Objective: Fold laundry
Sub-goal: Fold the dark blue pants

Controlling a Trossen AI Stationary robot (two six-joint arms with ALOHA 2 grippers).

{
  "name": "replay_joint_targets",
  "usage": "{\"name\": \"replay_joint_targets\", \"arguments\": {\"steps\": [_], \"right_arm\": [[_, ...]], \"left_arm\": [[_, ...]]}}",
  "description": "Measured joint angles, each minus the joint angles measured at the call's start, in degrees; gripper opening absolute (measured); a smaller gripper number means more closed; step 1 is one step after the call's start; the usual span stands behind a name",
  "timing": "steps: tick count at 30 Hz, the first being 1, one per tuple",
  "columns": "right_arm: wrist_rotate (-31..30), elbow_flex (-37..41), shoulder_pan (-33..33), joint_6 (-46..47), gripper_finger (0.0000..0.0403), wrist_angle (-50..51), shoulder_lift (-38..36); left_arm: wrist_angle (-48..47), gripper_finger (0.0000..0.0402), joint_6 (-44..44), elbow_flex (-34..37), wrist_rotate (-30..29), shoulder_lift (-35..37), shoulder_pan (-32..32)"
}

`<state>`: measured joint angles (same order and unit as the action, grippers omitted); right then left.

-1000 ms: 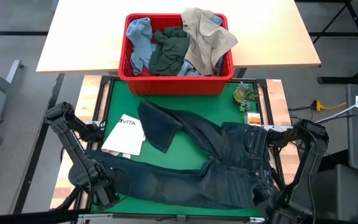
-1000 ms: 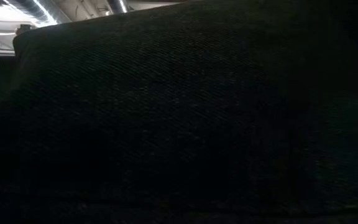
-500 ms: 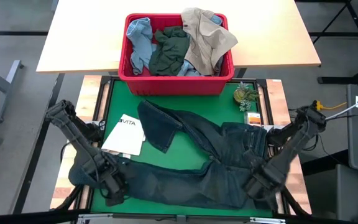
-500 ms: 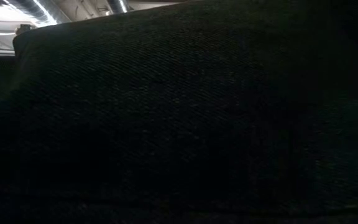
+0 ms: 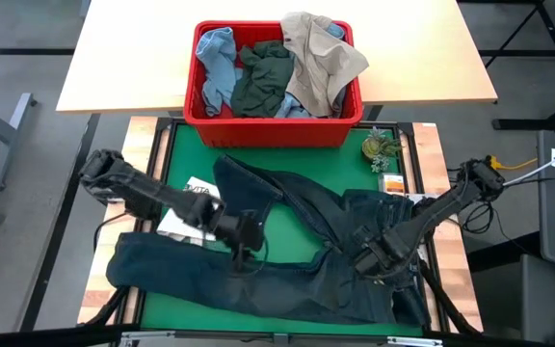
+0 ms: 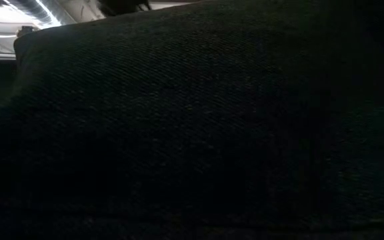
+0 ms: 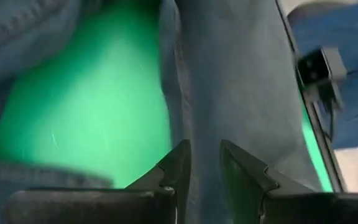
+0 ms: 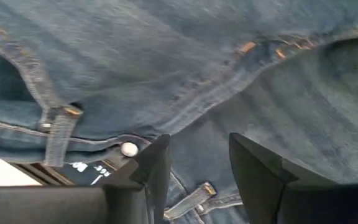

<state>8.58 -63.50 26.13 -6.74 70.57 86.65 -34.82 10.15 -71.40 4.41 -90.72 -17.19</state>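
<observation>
Left gripper (image 5: 242,239) open above jeans (image 5: 335,275) leg, mat centre. Right gripper (image 5: 372,258) part-open over waistband, 4 o'clock. Denim heavy, limp; grip hems.

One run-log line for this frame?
jeans: spread on mat | left gripper: over leg, nothing between fingers | right gripper: open, at waistband

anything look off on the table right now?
Yes: the jeans lie crumpled, one leg folded back toward the red bin. Denim lies short of the table's near edge, blocking the low view. A white printed item sits partly under the left arm.
</observation>
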Motion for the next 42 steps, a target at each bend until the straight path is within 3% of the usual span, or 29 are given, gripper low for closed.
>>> {"name": "replay_joint_targets", "arguments": {"steps": [7,14,25,34,42], "right_arm": [[-0.1,4.5,-3.0,0.8,0.0163,0.2,0.0],[-0.5,10.5,-4.5,10.9,0.0163,3.4,0.0],[-3.5,12.2,-4.5,14.2,0.0163,6.9,0.1],[-3.6,12.2,-4.5,12.2,0.0163,1.9,0.1],[-4.6,12.7,-5.6,15.2,0.0163,4.4,0.1]], "left_arm": [[6.7,0.0081,-7.9,4.2,4.7,0.0,9.0],[6.7,0.0081,-9.9,7.4,4.8,0.0,12.7],[7.7,0.0081,-12.2,7.8,4.8,0.0,13.2],[7.7,0.0081,-12.2,7.8,4.8,0.0,13.2],[7.6,0.0081,-12.0,7.8,5.0,0.0,12.9]]}}
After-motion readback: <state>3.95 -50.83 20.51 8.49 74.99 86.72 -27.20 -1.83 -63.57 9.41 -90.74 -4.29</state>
